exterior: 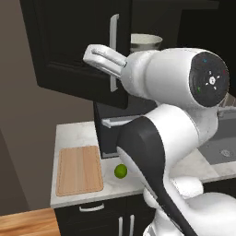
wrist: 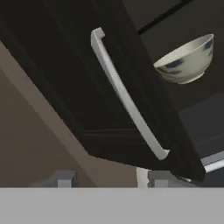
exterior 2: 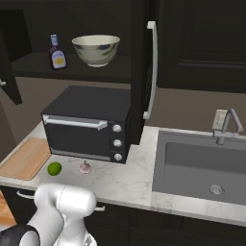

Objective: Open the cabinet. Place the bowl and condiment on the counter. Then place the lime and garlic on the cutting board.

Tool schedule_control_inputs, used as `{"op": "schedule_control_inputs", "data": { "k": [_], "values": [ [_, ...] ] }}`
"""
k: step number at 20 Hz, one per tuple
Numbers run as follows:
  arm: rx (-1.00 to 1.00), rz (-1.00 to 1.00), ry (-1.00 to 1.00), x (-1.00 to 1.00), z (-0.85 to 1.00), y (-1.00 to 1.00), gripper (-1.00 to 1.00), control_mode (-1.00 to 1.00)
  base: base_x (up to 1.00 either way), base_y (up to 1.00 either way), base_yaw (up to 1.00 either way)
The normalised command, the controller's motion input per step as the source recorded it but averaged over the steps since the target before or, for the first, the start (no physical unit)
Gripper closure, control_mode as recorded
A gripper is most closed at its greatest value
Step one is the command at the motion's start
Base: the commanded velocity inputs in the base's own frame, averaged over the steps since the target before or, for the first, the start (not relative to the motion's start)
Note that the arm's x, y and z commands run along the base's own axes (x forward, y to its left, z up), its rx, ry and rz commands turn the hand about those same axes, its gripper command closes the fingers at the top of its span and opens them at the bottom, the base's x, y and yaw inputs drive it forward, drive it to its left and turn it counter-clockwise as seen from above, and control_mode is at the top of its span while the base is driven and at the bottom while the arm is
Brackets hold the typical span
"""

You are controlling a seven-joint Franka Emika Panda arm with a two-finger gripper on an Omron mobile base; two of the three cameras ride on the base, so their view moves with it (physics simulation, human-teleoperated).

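Cabinet (exterior 2: 144,72) doors swung open, pincer (wrist: 109,179) apart.
Nothing is held, seemingly; bowl (exterior 2: 96,49) and condiment (exterior 2: 57,53) are seen upper left, shelved.

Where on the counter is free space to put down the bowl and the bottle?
The counter is bare between the toaster oven and the sink, along its front edge. The cutting board is also free. It is crowded in front of the oven, where the lime and garlic lie.
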Motion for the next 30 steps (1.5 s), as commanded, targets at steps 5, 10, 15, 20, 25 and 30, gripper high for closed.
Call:
{"op": "schedule_control_inputs", "data": {
  "k": [5, 10, 15, 20, 25, 30],
  "values": [
    [0.72, 0.00, 0.02, 0.02, 0.18, -1.00, -1.00, -1.00, 0.00, 0.00, 0.00],
    [0.63, 0.00, 0.05, 0.76, 0.00, -1.00, -1.00, -1.00, 0.00, 0.00, 0.00],
    [0.46, 0.10, 0.07, 1.00, -0.04, -0.74, -1.00, -1.00, 0.00, 0.00, 0.00],
    [0.25, 0.30, 0.03, 1.00, -0.29, -0.03, -1.00, -1.00, 0.00, 0.00, 0.00],
    [0.01, 0.41, 0.25, 0.88, -0.05, 0.64, -1.00, -1.00, 0.00, 0.00, 0.00],
    [-0.08, 0.39, 0.16, 0.73, -0.24, 0.93, -1.00, -1.00, 0.00, 0.00, 0.00]
  ]
}}
